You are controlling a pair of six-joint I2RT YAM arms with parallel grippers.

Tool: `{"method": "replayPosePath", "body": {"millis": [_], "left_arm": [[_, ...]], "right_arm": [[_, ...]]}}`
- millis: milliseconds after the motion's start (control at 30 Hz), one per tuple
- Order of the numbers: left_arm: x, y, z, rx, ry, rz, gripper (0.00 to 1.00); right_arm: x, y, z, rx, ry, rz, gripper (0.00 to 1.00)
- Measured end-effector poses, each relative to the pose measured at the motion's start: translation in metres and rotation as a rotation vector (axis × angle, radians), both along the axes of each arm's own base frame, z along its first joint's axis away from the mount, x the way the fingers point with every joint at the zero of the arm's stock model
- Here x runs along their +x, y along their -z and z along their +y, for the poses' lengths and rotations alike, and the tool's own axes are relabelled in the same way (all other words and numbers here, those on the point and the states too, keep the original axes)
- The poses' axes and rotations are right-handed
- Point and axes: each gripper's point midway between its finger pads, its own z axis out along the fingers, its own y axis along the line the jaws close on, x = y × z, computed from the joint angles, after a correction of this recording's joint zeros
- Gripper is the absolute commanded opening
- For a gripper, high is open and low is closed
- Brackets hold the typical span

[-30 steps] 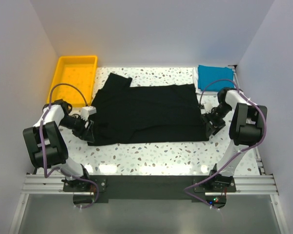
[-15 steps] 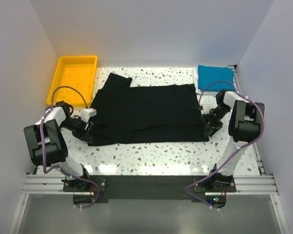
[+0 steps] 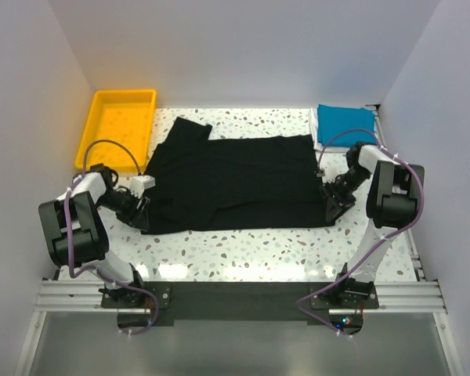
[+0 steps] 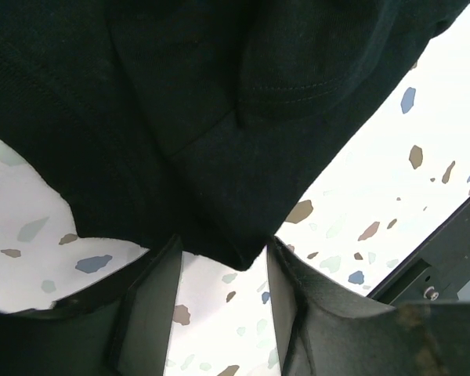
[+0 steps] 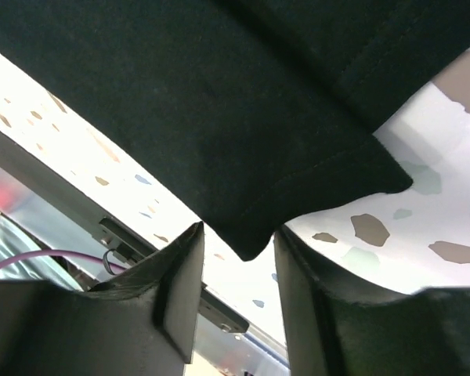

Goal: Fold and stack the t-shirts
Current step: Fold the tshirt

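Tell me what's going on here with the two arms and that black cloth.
Two robot arms are working on a black t-shirt spread on the speckled table. The left claw sits at its near left corner and the right claw at its near right corner, each open with the fabric corner between its fingers. A folded blue shirt lies at the far right, a yellow tray far left.

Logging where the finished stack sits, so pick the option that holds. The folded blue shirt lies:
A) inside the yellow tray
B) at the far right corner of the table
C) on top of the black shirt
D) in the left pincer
B: the blue shirt lies folded at the far right corner of the table, apart from the spread black shirt and across from the yellow tray.
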Motion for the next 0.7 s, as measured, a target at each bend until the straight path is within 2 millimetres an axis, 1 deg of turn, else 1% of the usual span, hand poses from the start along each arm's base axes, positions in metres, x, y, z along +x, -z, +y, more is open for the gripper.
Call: {"method": "replayPosePath", "body": {"millis": [67,100,133,167,200,267,300,333,500,600,700], "left_arm": [[0.000,0.000,0.000,-0.003,-0.001,0.002,0.40],[-0.001,0.000,-0.001,-0.004,0.000,0.002,0.31],[-0.001,0.000,-0.001,-0.005,-0.001,0.004,0.27],[-0.001,-0.001,-0.001,-0.006,0.003,0.003,0.24],[-0.002,-0.001,-0.001,-0.006,0.004,0.006,0.17],[-0.004,-0.001,-0.001,-0.005,0.004,0.016,0.10],[-0.005,-0.001,-0.001,-0.004,0.005,0.023,0.02],[-0.006,-0.002,0.000,-0.001,0.005,0.027,0.00],[-0.001,-0.014,0.008,0.024,0.004,0.032,0.00],[0.004,-0.021,0.015,0.047,0.008,0.022,0.00],[0.002,-0.024,0.016,0.052,0.024,0.029,0.00]], "right_arm": [[-0.001,0.000,0.000,0.000,-0.003,0.002,0.33],[-0.001,0.000,0.000,0.001,-0.005,0.001,0.21],[-0.001,0.000,0.000,0.000,-0.007,0.002,0.15],[-0.002,0.001,-0.001,-0.001,-0.008,0.004,0.02],[-0.003,0.001,-0.001,-0.003,-0.011,0.006,0.00],[-0.004,0.002,-0.002,-0.011,-0.008,0.011,0.00],[-0.004,0.002,-0.003,-0.018,-0.009,0.012,0.00],[-0.004,0.002,-0.005,-0.029,-0.011,0.013,0.00],[-0.007,0.000,-0.013,-0.069,-0.028,0.016,0.00],[-0.008,-0.008,-0.016,-0.087,-0.041,0.000,0.00],[-0.010,-0.018,-0.019,-0.101,-0.054,-0.019,0.00]]}}
